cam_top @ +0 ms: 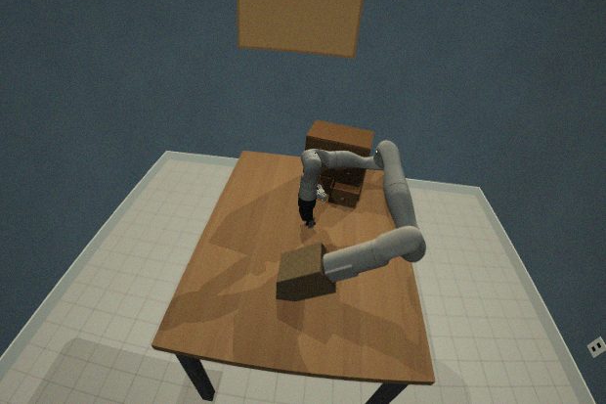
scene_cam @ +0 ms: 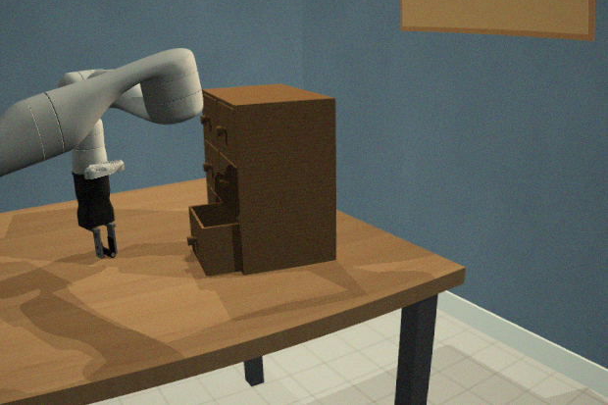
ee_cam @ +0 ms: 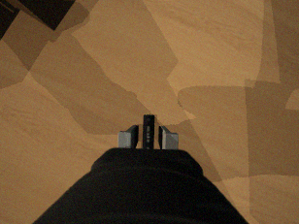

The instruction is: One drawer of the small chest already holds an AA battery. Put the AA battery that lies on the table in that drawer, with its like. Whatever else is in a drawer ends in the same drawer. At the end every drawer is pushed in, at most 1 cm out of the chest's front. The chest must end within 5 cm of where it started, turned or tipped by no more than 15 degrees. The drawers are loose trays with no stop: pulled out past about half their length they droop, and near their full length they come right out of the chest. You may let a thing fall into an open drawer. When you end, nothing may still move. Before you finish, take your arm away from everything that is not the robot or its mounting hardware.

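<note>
The AA battery (ee_cam: 149,126) (scene_cam: 112,255) is black and lies on the table (cam_top: 235,330) (scene_cam: 162,301). My gripper (ee_cam: 148,134) (scene_cam: 106,254) (cam_top: 309,224) points down, partly open, with a finger on each side of the battery. The wrist view shows a gap between the battery and each finger. The brown chest (cam_top: 339,136) (scene_cam: 289,183) stands upright at the back. Its bottom right drawer (cam_top: 343,198) (scene_cam: 216,250) is pulled partly out. The inside of that drawer is dark, and no battery can be made out in it. The other drawers are partly hidden by the arm or in shadow.
The arm (cam_top: 402,193) (scene_cam: 172,87) bends round from its box-shaped base (cam_top: 306,274), and in the exterior view its elbow part hangs close before the chest's upper front. Drawer knobs (scene_cam: 221,131) (scene_cam: 191,241) stick out from the chest's front, to one side of the gripper.
</note>
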`<state>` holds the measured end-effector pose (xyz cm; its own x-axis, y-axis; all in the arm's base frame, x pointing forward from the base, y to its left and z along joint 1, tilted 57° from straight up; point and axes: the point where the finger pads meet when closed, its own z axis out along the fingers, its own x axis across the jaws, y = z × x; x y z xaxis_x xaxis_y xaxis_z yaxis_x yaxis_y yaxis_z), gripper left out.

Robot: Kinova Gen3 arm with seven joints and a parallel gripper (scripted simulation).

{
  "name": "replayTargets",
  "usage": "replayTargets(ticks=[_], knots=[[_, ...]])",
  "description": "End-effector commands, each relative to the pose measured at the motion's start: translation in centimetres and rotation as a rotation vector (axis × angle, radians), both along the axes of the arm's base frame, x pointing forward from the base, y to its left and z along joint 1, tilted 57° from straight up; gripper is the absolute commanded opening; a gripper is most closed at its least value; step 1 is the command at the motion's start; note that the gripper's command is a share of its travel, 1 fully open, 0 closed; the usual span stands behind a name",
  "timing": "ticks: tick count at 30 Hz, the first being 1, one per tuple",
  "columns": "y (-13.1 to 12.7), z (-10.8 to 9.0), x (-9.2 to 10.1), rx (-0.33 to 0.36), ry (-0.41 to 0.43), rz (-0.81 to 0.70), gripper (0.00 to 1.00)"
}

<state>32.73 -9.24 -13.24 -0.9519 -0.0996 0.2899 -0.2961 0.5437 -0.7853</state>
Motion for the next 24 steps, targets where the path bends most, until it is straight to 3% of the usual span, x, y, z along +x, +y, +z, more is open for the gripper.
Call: replayTargets(ticks=[1,17,18,24], knots=[[0.08,0.02,0.05,0.001,-0.001,0.001,0.61],[0.08,0.02,0.05,0.001,-0.001,0.001,0.61],[0.08,0.02,0.05,0.001,-0.001,0.001,0.31],[0.08,0.02,0.05,0.001,-0.001,0.001,0.31]])
